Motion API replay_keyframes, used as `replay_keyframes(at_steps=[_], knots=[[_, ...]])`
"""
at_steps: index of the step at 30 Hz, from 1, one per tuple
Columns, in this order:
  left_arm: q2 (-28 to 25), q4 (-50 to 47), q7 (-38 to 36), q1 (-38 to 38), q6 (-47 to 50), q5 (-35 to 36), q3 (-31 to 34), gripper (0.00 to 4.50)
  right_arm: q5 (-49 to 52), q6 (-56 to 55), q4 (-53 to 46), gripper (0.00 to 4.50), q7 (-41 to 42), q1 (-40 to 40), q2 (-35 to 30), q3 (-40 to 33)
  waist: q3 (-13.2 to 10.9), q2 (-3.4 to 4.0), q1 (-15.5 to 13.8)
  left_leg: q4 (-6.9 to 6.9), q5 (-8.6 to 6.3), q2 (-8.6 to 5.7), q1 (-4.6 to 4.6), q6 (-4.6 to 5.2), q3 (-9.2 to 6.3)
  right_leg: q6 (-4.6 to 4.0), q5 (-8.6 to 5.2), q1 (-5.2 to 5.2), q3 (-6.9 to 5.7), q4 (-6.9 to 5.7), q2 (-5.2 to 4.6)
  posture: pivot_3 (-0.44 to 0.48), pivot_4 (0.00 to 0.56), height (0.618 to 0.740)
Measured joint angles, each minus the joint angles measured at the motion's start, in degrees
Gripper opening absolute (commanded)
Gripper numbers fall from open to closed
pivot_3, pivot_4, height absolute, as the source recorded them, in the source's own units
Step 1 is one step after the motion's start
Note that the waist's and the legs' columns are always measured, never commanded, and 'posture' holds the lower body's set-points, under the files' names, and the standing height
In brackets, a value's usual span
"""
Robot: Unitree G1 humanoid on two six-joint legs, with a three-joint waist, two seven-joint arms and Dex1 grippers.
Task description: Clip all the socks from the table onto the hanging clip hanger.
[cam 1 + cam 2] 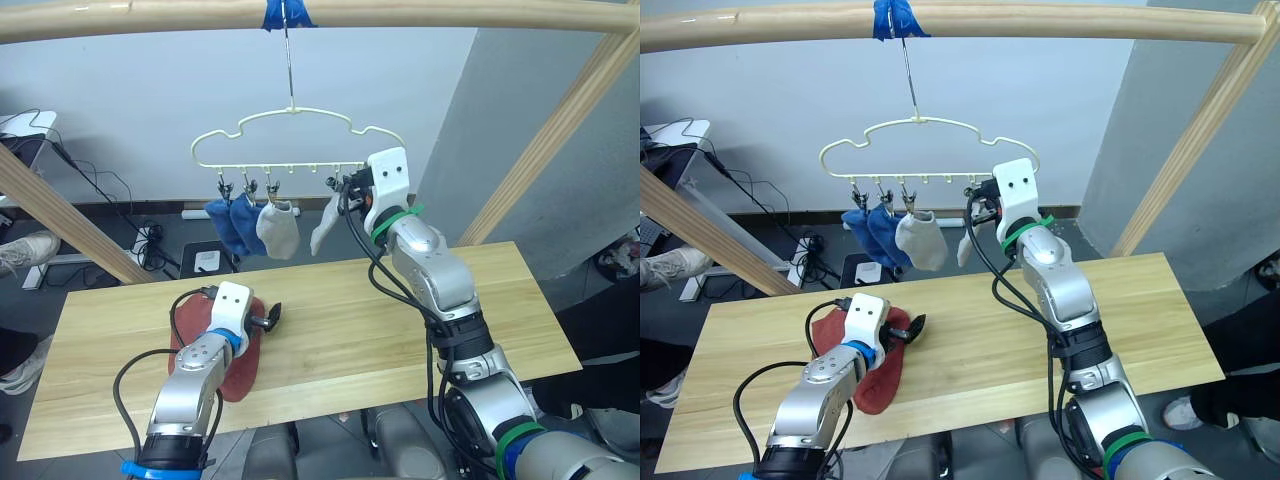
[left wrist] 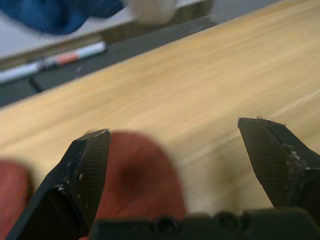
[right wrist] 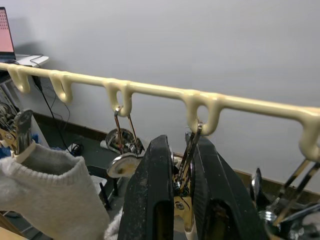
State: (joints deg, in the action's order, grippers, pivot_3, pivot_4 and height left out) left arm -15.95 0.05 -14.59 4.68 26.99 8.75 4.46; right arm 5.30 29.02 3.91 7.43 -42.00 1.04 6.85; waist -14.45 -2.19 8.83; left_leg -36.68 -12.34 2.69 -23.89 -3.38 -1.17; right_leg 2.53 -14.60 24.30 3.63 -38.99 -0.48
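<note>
L gripper sits low over the table at approx 7 o'clock in the head view, fingers spread wide w/ nothing between, right above the rust-red socks lying flat on the near-left planks. Farther back at 12, R gripper is up at the clip hanger, fingers squeezed on a metal clip w/ a light grey sock dangling there; to its 9 o'clock hang another grey sock and two blue socks.
</note>
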Motion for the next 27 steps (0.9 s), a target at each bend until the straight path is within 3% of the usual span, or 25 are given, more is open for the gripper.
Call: replay_keyframes(at_steps=[9,14,17,27], knots=[[4.5,-4.5,3.9,-5.8,4.4,0.6,1.6,4.50,0.0,1.1,-1.3,0.13,0.1,0.3,-0.1,0.0,0.0,0.00,0.1,0.01,-0.01,0.00,0.00,0.00,0.00,0.02,-0.01,0.00,0.00,0.01,-0.01,-0.180,0.235,0.740],[4.7,-3.8,5.5,-3.6,7.9,0.7,2.6,4.50,0.0,1.6,-1.3,0.13,0.3,0.3,-0.1,0.0,0.0,0.00,0.1,-0.04,0.00,0.00,0.03,0.01,-0.04,0.17,-0.06,-0.03,0.00,0.00,0.04,-0.182,0.237,0.740],[4.2,-3.8,5.5,-3.1,9.0,0.5,2.6,3.97,0.0,1.6,-1.3,0.13,0.4,0.3,-0.1,0.0,0.0,0.00,0.1,-0.04,0.00,0.00,0.04,0.01,-0.02,0.17,-0.05,-0.03,0.02,0.01,0.04,-0.184,0.237,0.740],[3.0,-3.8,5.5,-3.3,10.0,-1.3,2.1,1.42,0.0,1.9,-1.5,0.13,0.4,0.3,0.0,0.0,0.0,0.00,0.1,-0.03,0.00,0.00,0.04,0.00,-0.02,0.15,-0.05,-0.03,0.03,0.03,0.02,-0.185,0.237,0.740]])
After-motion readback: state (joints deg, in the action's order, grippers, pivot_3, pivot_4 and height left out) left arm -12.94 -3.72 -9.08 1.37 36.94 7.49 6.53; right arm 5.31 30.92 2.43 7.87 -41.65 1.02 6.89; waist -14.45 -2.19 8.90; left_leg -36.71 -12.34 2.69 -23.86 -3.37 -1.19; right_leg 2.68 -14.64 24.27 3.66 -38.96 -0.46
